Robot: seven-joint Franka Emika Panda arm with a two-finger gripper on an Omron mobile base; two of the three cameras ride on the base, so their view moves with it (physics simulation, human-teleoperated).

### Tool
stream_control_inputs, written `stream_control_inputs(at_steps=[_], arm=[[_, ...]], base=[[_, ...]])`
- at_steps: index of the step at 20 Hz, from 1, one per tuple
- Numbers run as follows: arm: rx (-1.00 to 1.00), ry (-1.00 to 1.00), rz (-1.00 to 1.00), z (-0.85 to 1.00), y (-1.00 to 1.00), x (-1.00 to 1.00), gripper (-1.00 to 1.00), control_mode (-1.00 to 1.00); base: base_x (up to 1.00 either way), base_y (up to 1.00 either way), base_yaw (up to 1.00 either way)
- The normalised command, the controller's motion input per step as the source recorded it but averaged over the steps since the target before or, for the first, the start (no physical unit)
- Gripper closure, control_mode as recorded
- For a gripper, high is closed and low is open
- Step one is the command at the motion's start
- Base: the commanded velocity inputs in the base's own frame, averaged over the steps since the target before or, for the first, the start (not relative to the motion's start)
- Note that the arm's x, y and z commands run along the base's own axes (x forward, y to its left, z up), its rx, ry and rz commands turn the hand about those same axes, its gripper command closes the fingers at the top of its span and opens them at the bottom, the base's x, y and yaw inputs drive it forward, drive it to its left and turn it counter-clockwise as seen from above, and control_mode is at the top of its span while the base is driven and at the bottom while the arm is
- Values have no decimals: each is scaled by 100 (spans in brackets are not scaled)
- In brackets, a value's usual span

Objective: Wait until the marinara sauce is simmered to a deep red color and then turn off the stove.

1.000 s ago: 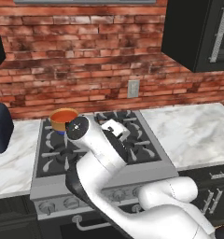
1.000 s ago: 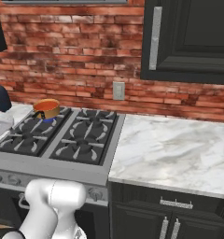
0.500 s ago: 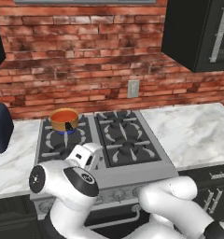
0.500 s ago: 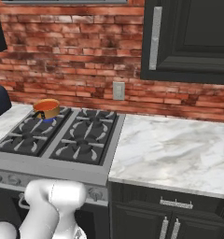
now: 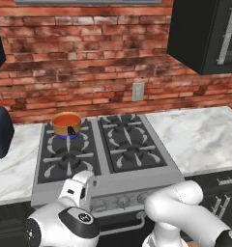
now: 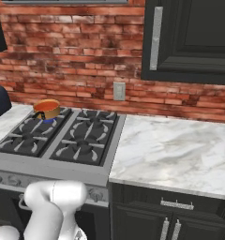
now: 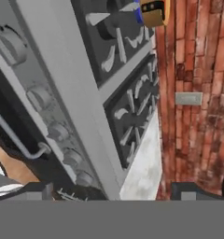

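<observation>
No readable text, labels, brand names or numbers appear anywhere: the stove (image 5: 106, 159), its knobs (image 7: 58, 132) and the saucepan (image 5: 66, 124) carry no legible markings.

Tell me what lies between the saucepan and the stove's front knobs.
In the left base view, between the saucepan and the knobs lies one bare front burner grate; nothing stands on it.

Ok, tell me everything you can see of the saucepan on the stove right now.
The saucepan is small and round, with glossy orange walls and a short black handle pointing toward the stove's front. It stands upright on the black grate of the back left burner of the stove, close to the brick wall. It is filled with marinara sauce, a smooth orange-red surface. Nothing but the grate touches it. The hand view shows it rolled sideways at the top edge.
</observation>
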Motion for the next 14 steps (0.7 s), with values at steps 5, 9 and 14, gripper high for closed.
stream_control_inputs(at_steps=[5,9,14], arm=[[-2,0,17,-55,0,-27,-100,-100],[0,0,17,-54,1,-9,-100,-100],[-3,0,16,-55,6,0,-100,-100]], base=[[0,0,0],[0,0,0],[0,0,0]])
